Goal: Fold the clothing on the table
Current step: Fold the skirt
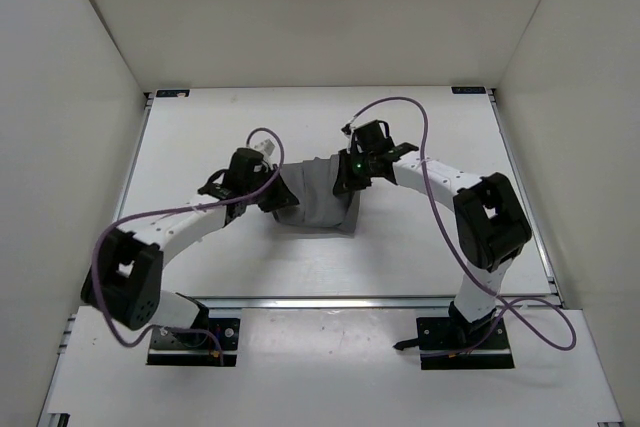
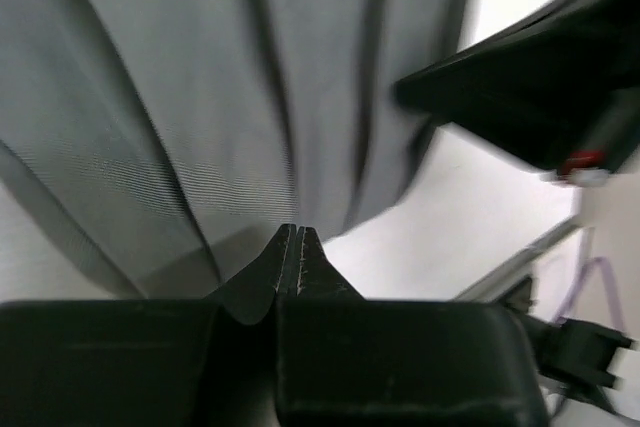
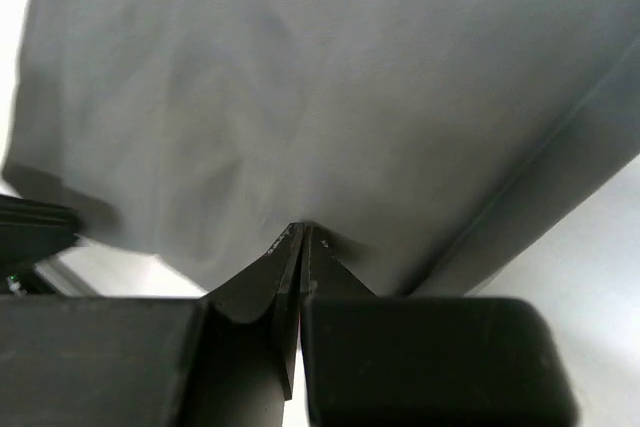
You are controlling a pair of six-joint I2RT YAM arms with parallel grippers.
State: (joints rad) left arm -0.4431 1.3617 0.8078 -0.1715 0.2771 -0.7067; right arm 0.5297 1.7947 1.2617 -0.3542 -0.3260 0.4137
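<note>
The grey clothing (image 1: pixel 318 197) is bunched in the middle of the white table (image 1: pixel 200 137), stretched between my two grippers. My left gripper (image 1: pixel 275 187) is at its left edge and my right gripper (image 1: pixel 348 172) at its upper right. In the left wrist view the left gripper (image 2: pixel 298 229) is shut, its tips against the pleated clothing (image 2: pixel 200 97). In the right wrist view the right gripper (image 3: pixel 303 229) is shut, with the clothing (image 3: pixel 320 97) puckering at its tips.
White walls stand on three sides of the table. An aluminium rail (image 1: pixel 330 300) runs along the near edge in front of the arm bases. Purple cables loop over both arms. The black body of the right arm (image 2: pixel 540 97) shows close by in the left wrist view.
</note>
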